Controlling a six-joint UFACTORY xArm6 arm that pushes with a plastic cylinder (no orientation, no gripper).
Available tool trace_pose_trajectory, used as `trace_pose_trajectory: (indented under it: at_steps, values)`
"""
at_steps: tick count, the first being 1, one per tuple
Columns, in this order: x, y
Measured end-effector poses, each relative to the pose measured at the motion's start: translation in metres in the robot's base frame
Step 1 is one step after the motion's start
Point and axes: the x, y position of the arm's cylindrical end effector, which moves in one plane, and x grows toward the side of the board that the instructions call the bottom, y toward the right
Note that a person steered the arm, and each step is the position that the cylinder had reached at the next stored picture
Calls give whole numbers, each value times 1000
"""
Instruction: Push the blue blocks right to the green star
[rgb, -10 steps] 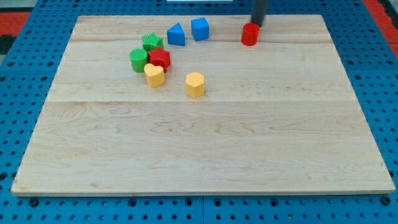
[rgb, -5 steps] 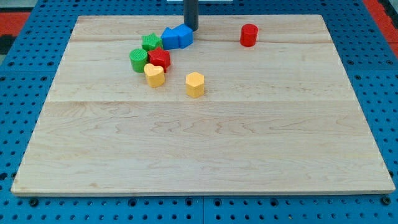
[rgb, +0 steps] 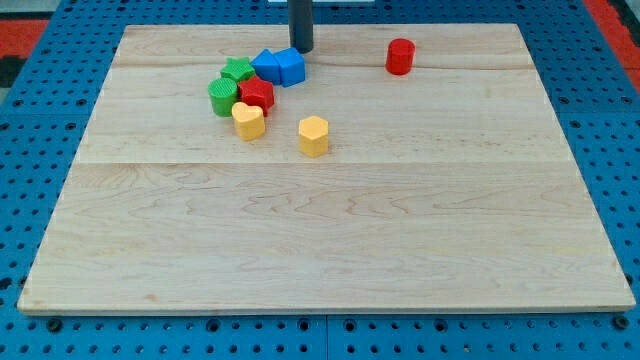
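Two blue blocks sit side by side near the view's top: a blue triangular block (rgb: 266, 66) on the left and a blue cube (rgb: 291, 67) on the right, touching each other. The triangular block touches the green star (rgb: 237, 71) on its left. My tip (rgb: 301, 49) is just above and right of the blue cube, at its top right corner.
A green cylinder (rgb: 222, 96), a red star (rgb: 256, 94) and a yellow heart block (rgb: 248, 120) cluster below the green star. A yellow hexagonal block (rgb: 313, 135) stands to their right. A red cylinder (rgb: 400, 56) stands alone at the top right of the wooden board (rgb: 320, 230).
My tip came from beside the red cylinder leftward to the blue cube. Both blue blocks slid left; the triangular one now touches the green star, which shifted slightly left.
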Motion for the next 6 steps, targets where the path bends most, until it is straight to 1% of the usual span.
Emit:
trace_pose_trajectory:
  at_steps: [1, 2, 3, 4, 5, 6]
  values:
    - [19, 2]
    - [16, 26]
    - [-8, -17]
    - [-15, -72]
    - [6, -49]
    - [15, -27]
